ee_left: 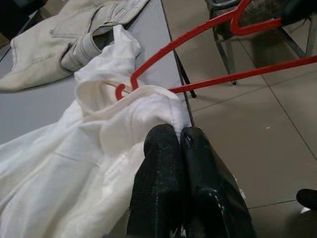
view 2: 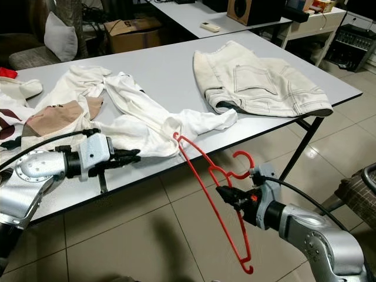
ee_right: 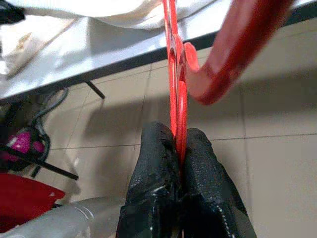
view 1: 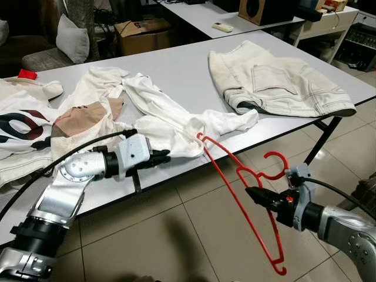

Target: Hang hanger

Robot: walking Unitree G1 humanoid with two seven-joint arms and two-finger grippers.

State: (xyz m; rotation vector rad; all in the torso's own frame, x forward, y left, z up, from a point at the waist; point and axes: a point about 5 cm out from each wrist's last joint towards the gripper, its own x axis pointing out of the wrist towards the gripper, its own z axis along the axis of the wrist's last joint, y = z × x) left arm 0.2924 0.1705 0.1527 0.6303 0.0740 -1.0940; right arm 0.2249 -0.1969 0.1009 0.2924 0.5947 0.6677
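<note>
A red plastic hanger [view 1: 241,172] hangs off the table's front edge, tilted down toward the floor. My right gripper [view 1: 249,192] is shut on its middle, just below the hook; the fingers [ee_right: 158,163] squeeze the red bar. The hanger's upper tip [ee_left: 120,90] is tucked into the collar of a white shirt [view 1: 158,117] lying crumpled at the table's front edge. My left gripper [view 1: 166,155] is shut on the shirt's edge, just left of that collar, its fingertips [ee_left: 163,139] pressed together on the cloth.
The grey table [view 1: 182,64] also carries beige shorts [view 1: 276,82] at the right and more clothes [view 1: 23,126] at the left. A cardboard box [view 1: 144,32] and a second table stand behind. Tiled floor lies under the hanger.
</note>
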